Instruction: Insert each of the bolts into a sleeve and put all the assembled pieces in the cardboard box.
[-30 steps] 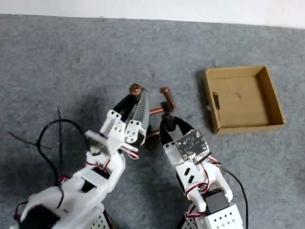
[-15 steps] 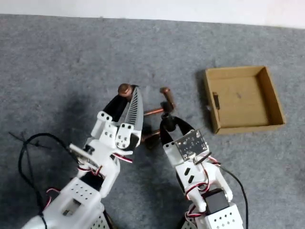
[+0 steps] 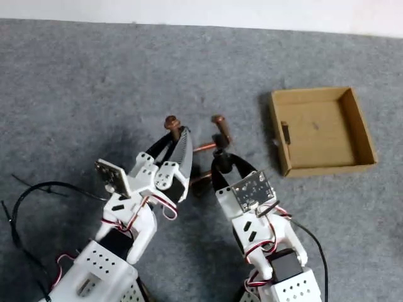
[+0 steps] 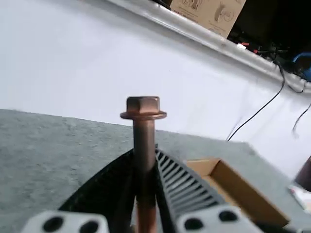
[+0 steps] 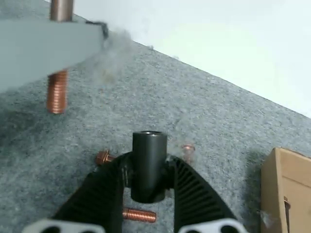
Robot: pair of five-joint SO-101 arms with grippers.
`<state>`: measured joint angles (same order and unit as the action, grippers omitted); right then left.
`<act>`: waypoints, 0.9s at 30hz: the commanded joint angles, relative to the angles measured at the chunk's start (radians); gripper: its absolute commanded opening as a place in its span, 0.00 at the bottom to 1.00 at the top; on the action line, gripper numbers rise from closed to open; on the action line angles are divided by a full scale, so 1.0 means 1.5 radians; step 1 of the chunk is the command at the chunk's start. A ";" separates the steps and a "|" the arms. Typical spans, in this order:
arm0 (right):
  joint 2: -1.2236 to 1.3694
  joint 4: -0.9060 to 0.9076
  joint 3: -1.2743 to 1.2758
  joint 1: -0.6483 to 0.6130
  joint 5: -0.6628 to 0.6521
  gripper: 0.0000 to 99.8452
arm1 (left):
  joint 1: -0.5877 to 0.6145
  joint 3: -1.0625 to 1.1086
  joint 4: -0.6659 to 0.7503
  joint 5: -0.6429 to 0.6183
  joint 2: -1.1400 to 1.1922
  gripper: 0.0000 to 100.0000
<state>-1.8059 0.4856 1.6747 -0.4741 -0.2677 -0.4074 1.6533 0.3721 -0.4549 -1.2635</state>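
Bolt [image 4: 143,145] clamped upright in left tool [image 3: 175,135], sleeve [image 5: 149,165] clamped in right tool [image 5: 148,164], loose bolts [image 5: 139,214] beneath.

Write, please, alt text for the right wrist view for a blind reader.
The right gripper holds a black sleeve upright, open end up, above a grey mat. A copper bolt hangs nearby, threads down; loose bolts lie on the mat, and part of a cardboard box is visible.

Copper bolt [image 4: 144,141] upright, black sleeve [image 5: 149,165] upright (both gripped), loose bolts [image 3: 220,130] lying flat, cardboard box [image 3: 321,126] open.
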 commanded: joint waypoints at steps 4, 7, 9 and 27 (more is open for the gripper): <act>-0.008 0.015 0.080 -0.008 -0.004 0.00 | 0.001 -0.075 -0.002 -0.091 -0.022 0.00; -0.012 0.015 0.080 -0.019 -0.004 0.00 | -0.001 -0.076 -0.002 -0.099 -0.022 0.00; -0.012 0.015 0.080 -0.052 -0.004 0.00 | -0.008 -0.076 -0.002 -0.098 -0.022 0.00; -0.013 0.012 0.078 -0.161 -0.005 0.00 | -0.034 -0.054 -0.003 -0.098 -0.022 0.00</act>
<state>-1.8059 0.5071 1.6747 -0.6920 -0.2677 -0.4381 1.6057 0.3629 -0.5976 -1.2635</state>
